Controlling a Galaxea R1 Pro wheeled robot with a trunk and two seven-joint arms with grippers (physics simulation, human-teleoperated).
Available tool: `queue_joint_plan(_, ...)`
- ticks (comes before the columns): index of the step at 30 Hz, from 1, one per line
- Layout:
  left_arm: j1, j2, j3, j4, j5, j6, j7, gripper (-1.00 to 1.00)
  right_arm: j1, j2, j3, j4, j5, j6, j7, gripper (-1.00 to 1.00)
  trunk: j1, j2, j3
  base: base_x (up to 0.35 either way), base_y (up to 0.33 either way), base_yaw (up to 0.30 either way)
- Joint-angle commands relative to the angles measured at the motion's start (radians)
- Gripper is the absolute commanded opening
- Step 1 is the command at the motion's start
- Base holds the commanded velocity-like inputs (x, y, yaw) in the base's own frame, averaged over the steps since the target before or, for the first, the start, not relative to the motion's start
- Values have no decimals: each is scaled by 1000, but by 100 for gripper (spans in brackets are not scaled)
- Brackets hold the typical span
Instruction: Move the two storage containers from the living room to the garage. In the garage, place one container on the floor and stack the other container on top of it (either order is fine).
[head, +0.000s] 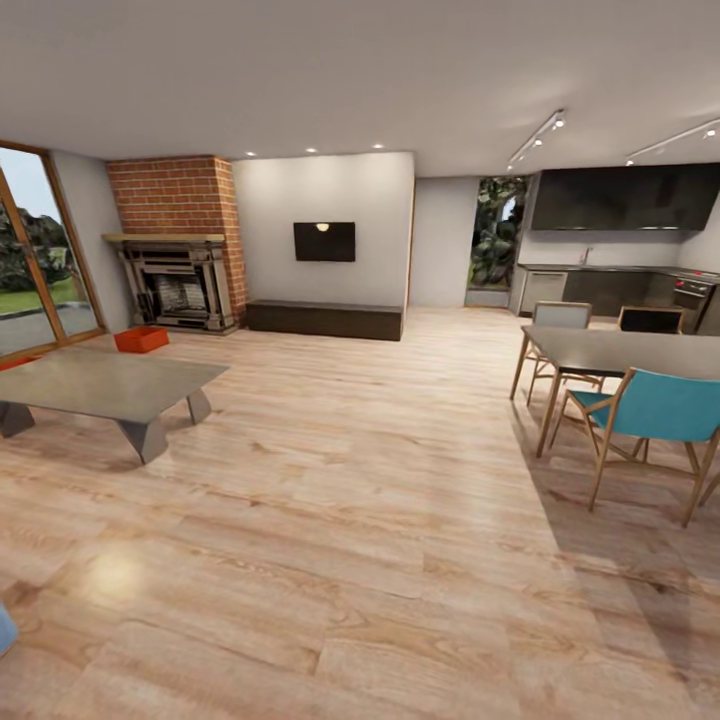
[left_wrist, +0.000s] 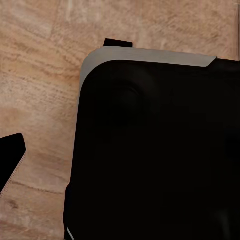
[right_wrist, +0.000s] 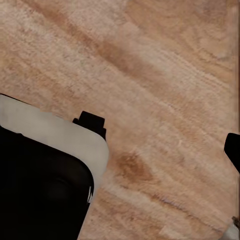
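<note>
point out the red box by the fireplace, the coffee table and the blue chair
red box (head: 141, 340), head view, its front wall
coffee table (head: 100, 382), head view, bare middle of its top
blue chair (head: 668, 405), head view, its backrest

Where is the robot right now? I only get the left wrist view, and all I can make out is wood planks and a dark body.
Observer: In a living room. The head view shows a brick fireplace and a low grey table ahead on the left.
Operator: Anything there to pick up?
Observer: One red-orange container sits on the wood floor in front of the fireplace, beyond the table.
Operator: Is the other arm carrying something?
Observer: No. The right gripper is open above bare planks, with nothing between its fingers.
</note>
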Motion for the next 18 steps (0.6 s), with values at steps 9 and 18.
queue_joint_plan(9,0,0,1,-1,7,-2,1,100,-1,-1,-3,3,4,-6,2,100,1,0,-1,324,0,0)
queue_joint_plan(18,0,0,1,-1,7,-2,1,100,-1,-1,-3,3,4,-6,2,100,1,0,-1,324,0,0)
